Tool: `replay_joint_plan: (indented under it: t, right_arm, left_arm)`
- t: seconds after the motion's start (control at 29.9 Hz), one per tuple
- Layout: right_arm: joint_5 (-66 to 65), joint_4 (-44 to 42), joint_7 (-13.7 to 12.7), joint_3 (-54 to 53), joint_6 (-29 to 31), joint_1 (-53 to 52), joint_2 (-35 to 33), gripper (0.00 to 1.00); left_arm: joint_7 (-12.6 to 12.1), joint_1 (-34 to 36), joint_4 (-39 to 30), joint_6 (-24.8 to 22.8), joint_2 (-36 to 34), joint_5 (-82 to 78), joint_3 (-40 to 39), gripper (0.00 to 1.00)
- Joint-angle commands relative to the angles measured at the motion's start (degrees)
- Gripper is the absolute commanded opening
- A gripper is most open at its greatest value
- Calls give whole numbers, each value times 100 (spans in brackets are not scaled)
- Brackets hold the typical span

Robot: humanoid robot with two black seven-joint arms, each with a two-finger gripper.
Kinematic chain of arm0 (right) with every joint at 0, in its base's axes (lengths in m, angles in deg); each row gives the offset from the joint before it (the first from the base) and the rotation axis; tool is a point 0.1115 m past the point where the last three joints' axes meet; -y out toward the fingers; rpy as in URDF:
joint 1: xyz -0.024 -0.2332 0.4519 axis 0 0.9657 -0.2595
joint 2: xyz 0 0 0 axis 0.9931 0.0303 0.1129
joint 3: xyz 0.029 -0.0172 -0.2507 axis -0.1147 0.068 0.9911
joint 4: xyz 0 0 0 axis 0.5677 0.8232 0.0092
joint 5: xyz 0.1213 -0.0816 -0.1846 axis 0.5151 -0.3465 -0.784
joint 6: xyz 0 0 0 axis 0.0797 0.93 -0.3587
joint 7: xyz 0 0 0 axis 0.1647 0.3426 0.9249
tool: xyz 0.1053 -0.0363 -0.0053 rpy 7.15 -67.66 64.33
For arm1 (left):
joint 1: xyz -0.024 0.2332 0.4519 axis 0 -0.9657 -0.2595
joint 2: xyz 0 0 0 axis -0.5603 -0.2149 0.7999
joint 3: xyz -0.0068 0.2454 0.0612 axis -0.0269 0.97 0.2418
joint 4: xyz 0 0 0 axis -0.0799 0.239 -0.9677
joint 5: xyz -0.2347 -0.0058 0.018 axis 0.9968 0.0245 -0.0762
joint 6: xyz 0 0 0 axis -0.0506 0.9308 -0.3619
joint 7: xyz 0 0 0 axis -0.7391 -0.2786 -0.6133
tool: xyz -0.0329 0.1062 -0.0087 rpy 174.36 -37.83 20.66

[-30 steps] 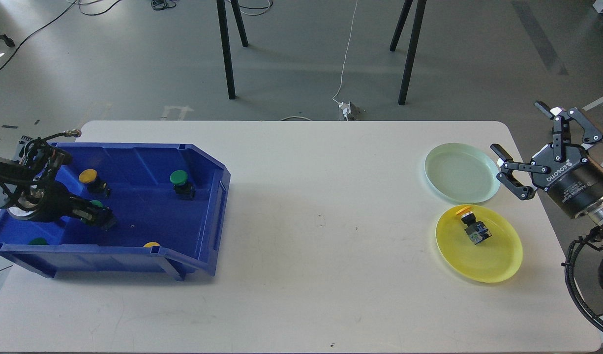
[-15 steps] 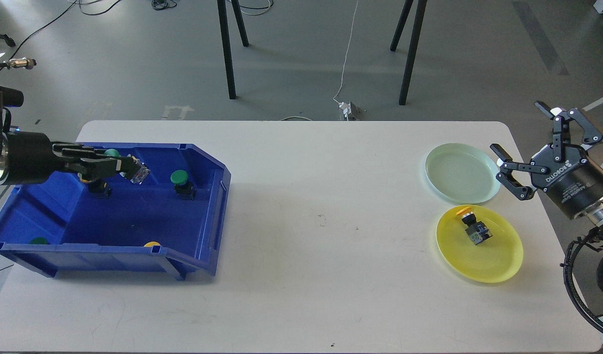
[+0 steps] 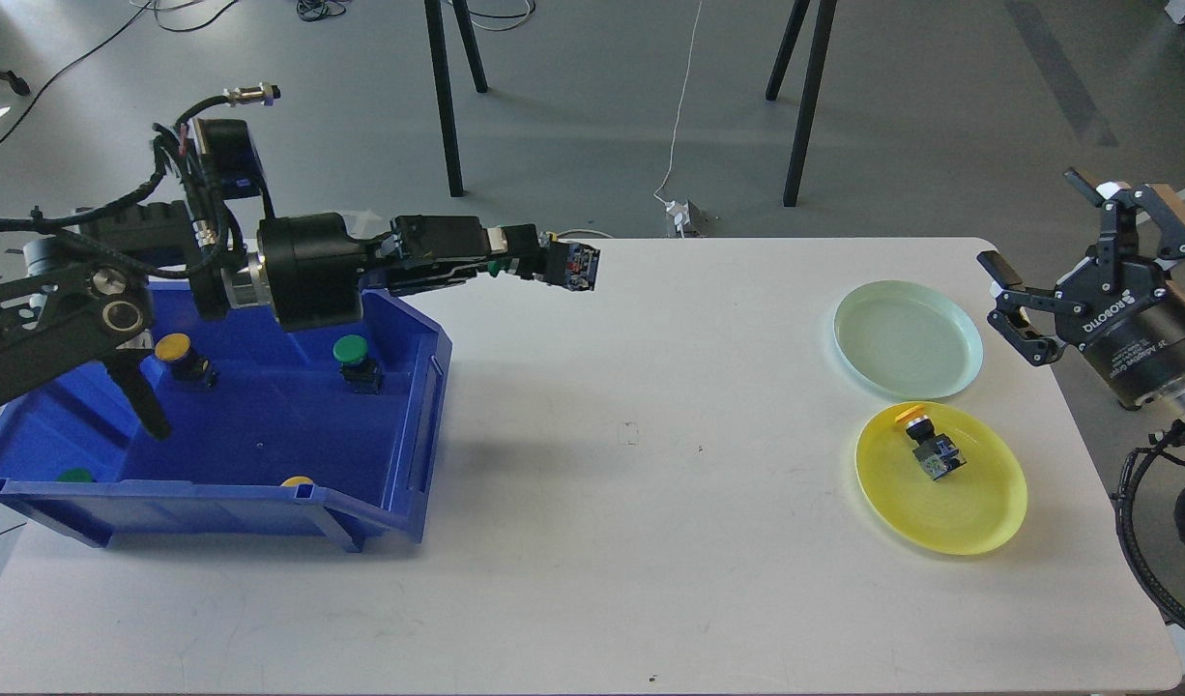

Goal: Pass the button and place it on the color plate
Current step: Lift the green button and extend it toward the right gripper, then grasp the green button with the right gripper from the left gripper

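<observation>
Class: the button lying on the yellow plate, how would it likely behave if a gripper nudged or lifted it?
The button lies on its side, so its round yellow cap may let it roll. Its blocky base should limit that. It looks rigid and small, probably light; the yellow plate seems smooth, so it may slide.

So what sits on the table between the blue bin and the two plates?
Nothing in the head view: bare white tabletop between the blue plastic bin, the pale green plate and the yellow plate.
</observation>
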Motion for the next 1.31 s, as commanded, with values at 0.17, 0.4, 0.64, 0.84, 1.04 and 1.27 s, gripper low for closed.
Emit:
replay_joint_plan:
  t: [0.17,0.4,0.64,0.84,1.04,1.27]
  right_arm:
    - [-1434,6,50,94,43,-453,608,98]
    - [-2428,-99,173,1024,-10,-1261,1399,98]
    - [-2649,-776,314,1607,-116,-1790,2191,98]
    - [-2657,-811,349,1624,-133,-2009,2358,98]
    - [-2649,-1101,349,1896,-124,-2396,2587,98]
    - [-2649,-1426,384,2169,-124,-2827,2903,98]
  left_arm:
    - [-1,51,1271,0,1164,921,57,27]
    - [-1,60,1377,0,1226,1088,57,28]
    - [-1,68,1386,0,1235,1088,57,28]
    - [-1,68,1403,0,1235,1088,57,28]
    - [-1,68,1430,0,1235,1088,57,28]
    - [-1,77,1473,0,1235,1088,57,28]
